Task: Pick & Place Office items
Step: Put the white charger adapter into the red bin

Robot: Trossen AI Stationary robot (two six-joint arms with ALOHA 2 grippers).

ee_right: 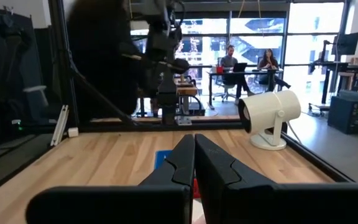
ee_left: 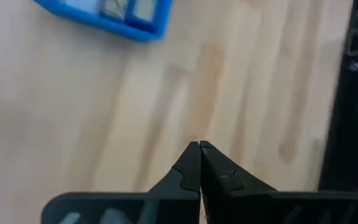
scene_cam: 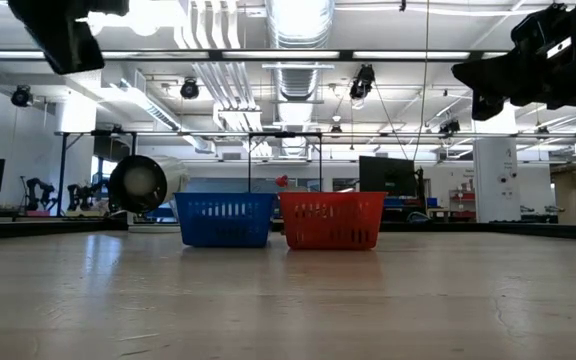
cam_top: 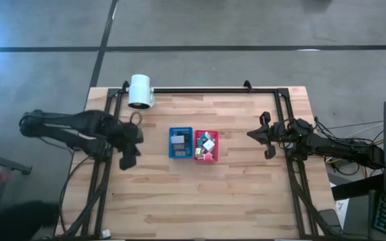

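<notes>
Hovering at the left of the high view, the left end effector (cam_top: 127,159) is pinched fully shut and carries nothing. Centre frame on the worktop (cam_top: 200,194) stand the blue tray (cam_top: 179,143) and red tray (cam_top: 206,145), side by side and touching; the office items (cam_top: 208,143) lie inside both. They look tiny, light and rigid, so a pinch across a cube's flat sides seems best; the flat ones may slip. At the right, the right end effector (cam_top: 269,150) is also shut, empty.
</notes>
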